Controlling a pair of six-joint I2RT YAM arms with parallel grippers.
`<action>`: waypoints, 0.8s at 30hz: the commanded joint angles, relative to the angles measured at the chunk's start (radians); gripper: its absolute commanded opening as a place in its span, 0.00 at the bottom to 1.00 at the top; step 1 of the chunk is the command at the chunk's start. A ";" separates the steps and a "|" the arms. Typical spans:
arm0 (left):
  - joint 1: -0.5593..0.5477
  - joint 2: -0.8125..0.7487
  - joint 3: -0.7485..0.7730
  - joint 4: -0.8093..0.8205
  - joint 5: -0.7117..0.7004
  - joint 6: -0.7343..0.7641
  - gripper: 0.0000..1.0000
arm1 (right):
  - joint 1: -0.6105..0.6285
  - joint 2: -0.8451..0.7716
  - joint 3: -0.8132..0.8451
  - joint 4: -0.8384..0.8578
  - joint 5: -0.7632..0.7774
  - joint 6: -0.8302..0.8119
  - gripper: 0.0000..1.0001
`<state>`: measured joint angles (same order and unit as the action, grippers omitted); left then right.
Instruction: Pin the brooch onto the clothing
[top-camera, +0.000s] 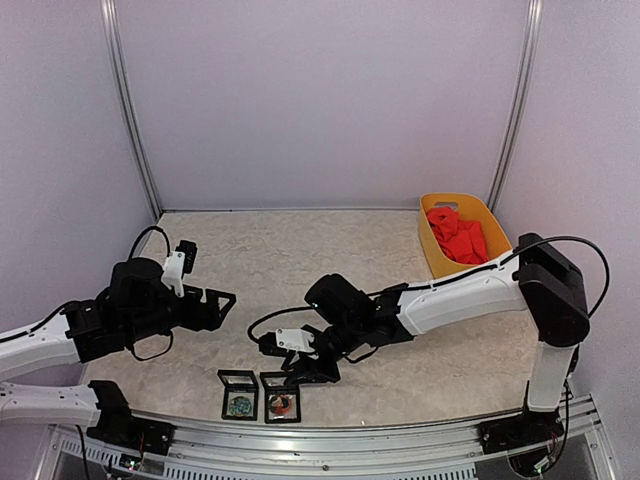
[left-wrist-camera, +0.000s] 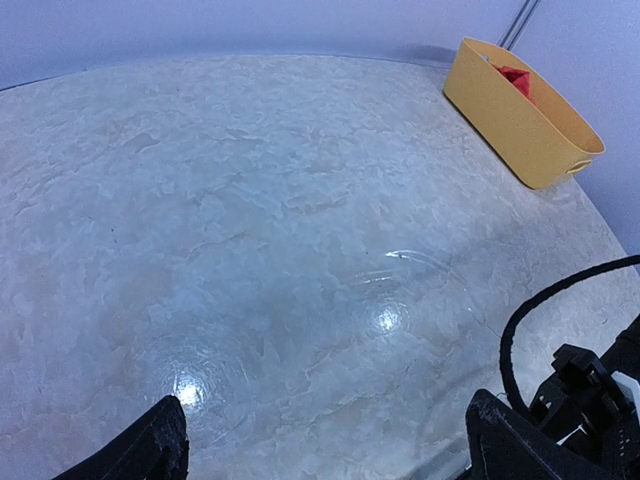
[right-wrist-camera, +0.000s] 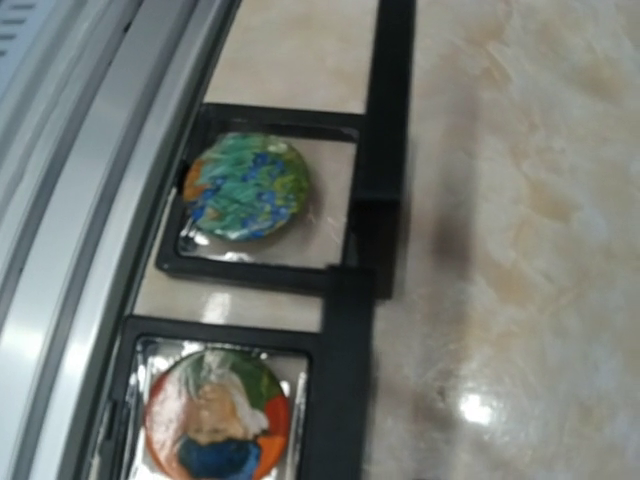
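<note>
Hovering at lower centre, the right gripper seemingly sits just above the orange brooch's frame; its finger spread I cannot tell. The left gripper gapes empty. The clothing lies upper right, in the yellow bin.

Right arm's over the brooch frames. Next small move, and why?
Probably close the right end effector on the lid of the orange brooch's frame. It hangs beside that frame, and this brooch and the green one both lie in their frames. The shirt lies bunched in the basket, a later step.
</note>
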<state>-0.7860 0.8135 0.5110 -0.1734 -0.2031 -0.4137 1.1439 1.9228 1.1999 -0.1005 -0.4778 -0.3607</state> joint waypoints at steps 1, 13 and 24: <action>0.007 0.000 0.020 0.003 -0.002 0.023 0.92 | 0.008 0.014 -0.010 0.024 0.017 0.011 0.28; 0.010 0.002 0.026 -0.028 0.018 0.061 0.91 | -0.012 -0.012 -0.016 -0.015 0.066 0.002 0.05; -0.111 -0.025 0.043 -0.106 0.260 0.125 0.81 | -0.220 -0.139 -0.111 -0.049 0.051 -0.034 0.00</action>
<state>-0.8387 0.7822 0.5247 -0.2562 -0.0406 -0.3298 1.0031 1.8481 1.1183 -0.1127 -0.4366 -0.3630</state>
